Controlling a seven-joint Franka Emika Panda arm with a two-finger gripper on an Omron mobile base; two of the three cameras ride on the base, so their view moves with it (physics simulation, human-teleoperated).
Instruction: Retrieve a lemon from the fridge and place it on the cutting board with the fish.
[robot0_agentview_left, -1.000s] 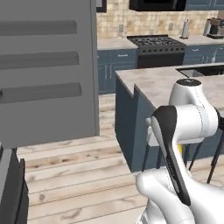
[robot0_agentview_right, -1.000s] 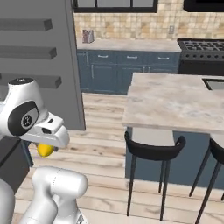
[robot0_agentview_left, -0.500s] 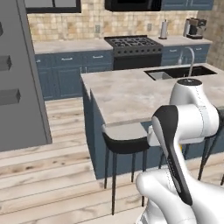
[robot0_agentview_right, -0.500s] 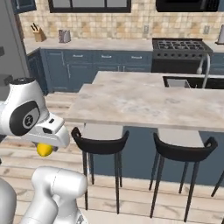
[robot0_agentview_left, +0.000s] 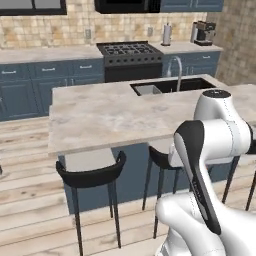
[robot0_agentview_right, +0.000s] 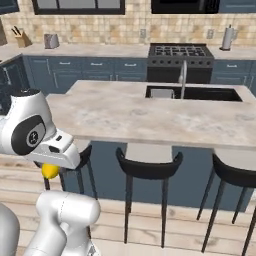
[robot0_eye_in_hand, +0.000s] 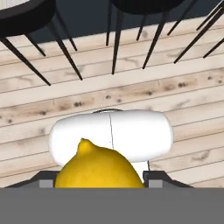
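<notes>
Gripper (robot0_eye_in_hand: 100, 186) is clamped on the lemon (robot0_eye_in_hand: 99, 168); I am in transport, and must next locate the cutting board.

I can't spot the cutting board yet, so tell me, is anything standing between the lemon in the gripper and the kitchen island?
The lemon sits low in the gripper, over the wood floor. The black stools line the island side facing it. No cutting board is visible on the island top.
</notes>
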